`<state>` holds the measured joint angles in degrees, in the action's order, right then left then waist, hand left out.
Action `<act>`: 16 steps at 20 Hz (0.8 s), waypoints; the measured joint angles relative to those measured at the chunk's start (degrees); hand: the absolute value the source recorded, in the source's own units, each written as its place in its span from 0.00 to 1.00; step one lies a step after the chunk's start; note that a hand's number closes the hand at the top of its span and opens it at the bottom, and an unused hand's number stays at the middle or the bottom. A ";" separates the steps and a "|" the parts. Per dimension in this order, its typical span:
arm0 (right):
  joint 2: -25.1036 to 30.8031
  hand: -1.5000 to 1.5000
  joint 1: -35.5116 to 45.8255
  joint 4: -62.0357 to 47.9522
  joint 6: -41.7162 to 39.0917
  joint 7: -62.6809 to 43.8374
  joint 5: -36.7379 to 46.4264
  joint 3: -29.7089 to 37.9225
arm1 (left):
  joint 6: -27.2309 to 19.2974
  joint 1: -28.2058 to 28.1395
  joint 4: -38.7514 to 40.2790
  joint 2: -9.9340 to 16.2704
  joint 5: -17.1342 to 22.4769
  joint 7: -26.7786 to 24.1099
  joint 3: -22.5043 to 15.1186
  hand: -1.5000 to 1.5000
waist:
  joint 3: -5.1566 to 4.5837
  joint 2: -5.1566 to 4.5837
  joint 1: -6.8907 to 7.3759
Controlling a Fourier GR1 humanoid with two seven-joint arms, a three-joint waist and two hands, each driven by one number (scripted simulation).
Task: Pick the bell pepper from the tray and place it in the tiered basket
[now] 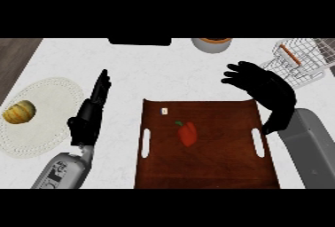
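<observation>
My right hand is hovering over the tray's far right corner, fingers loosely spread and grasping nothing. The pepper is lying on the tray, nearer me and to that hand's left, apart from it. The basket is standing just beyond the hand. My left hand is resting left of the tray, fingers straight.

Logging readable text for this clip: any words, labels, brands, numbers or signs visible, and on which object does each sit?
No text can be read.
Left forearm: dark markings on the grey casing, too blurred to read.
Small white tag on the wooden tray: too small to tell whether it bears any print.
Bell pepper, tiered basket: no lettering visible.
</observation>
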<state>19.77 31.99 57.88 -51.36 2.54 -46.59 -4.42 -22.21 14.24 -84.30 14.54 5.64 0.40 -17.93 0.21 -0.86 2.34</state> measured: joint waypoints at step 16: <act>14.74 0.00 12.48 30.56 -1.13 1.88 40.69 -6.87 | -0.83 -2.06 -0.71 -0.55 -0.83 0.13 0.36 0.50 | -0.16 0.98 -1.66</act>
<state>34.51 44.47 88.44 -52.49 4.42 -5.89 -11.28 -23.04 12.17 -85.01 13.99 4.82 0.53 -17.57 0.05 0.12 0.67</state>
